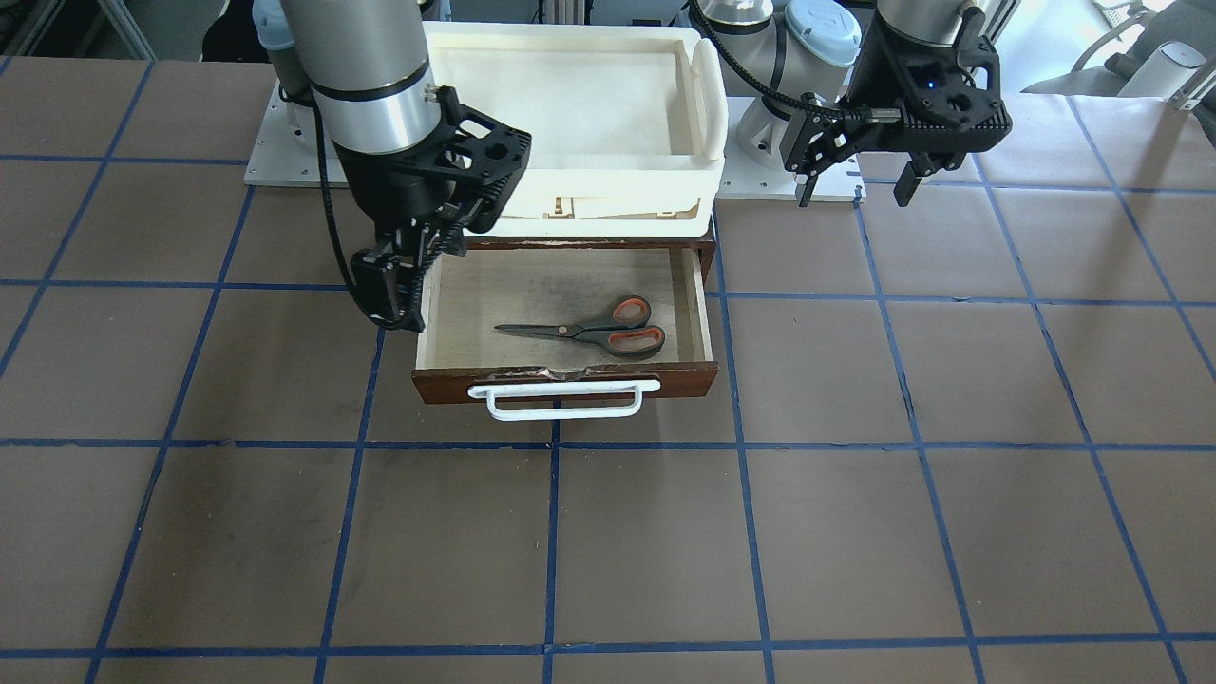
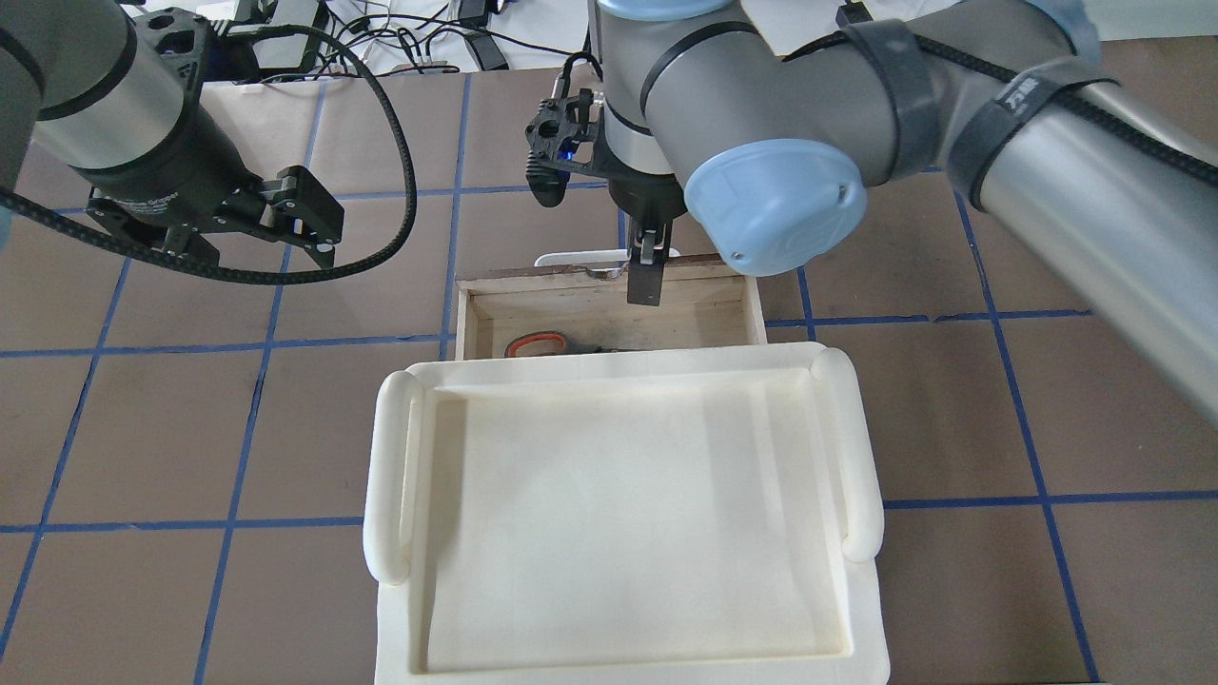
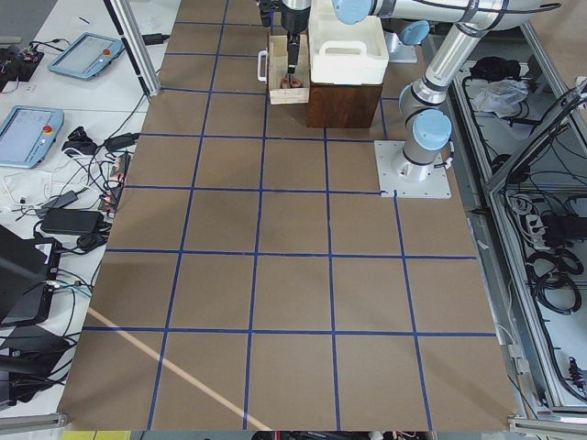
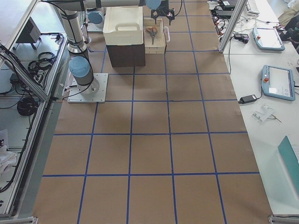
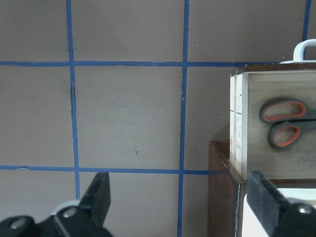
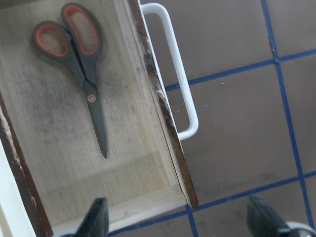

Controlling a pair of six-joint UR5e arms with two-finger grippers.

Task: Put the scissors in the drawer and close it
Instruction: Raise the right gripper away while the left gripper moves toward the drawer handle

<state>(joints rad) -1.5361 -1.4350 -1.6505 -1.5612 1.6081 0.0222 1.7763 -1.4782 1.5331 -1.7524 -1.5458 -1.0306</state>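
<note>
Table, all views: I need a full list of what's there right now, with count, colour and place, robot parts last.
scissors: one, grey handles lined orange-red, lying flat inside the drawer
drawer: one, reddish-brown with pale inside, pulled open below the tray
handle: one, white loop, on the drawer's front
tray: one, cream-white, on top of the cabinet
cabinet: one, dark brown, under the tray
table: one, brown with blue tape grid
left gripper: black, open, empty, over the table beside the cabinet
right gripper: black, open, empty, above one end of the drawer
</note>
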